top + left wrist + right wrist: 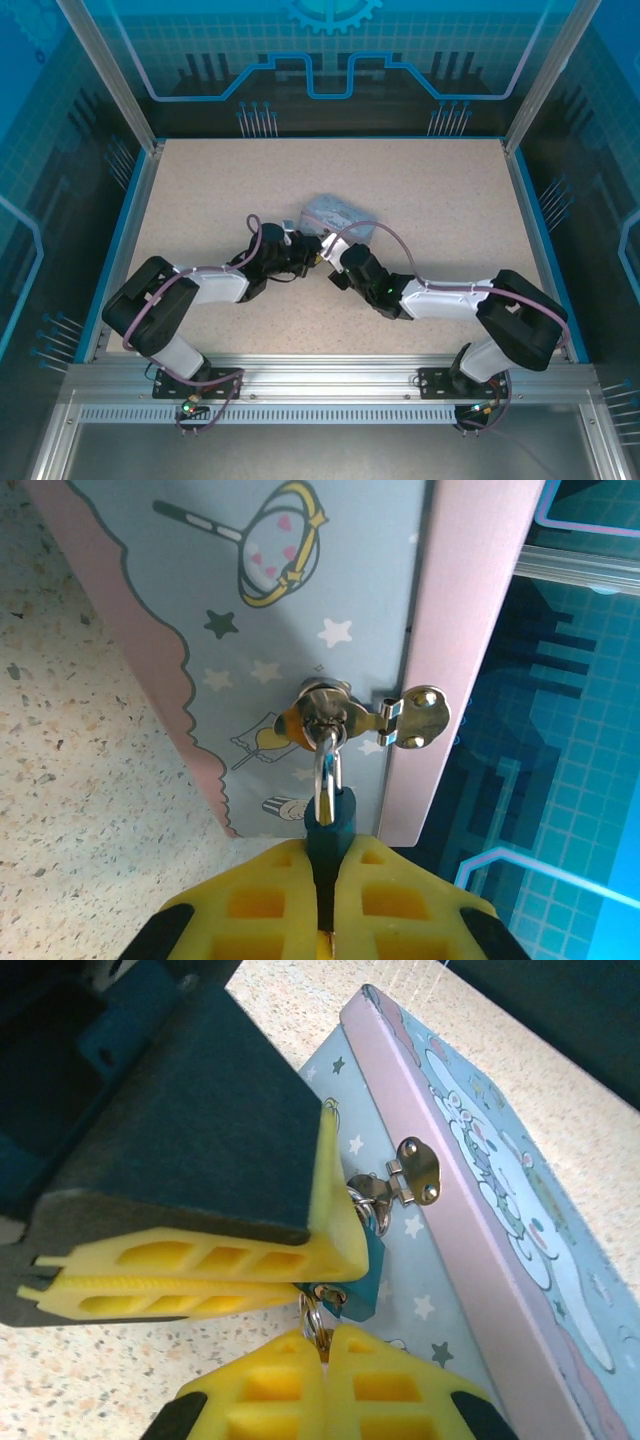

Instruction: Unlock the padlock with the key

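One light, stiff padlock (330, 822) clamped by body in left tool (325, 870) | thin key (316, 1318), likely slippery, pinched in right tool (325, 1342)

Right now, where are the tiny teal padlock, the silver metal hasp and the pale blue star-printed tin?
tiny teal padlock (327, 832): left wrist view, its body.
silver metal hasp (421, 716): left wrist view, its round plate.
pale blue tin (350, 580): left wrist view, its front wall.

Right tool (325, 1338) pinching probable key (316, 1318), padlock (366, 1278) beside
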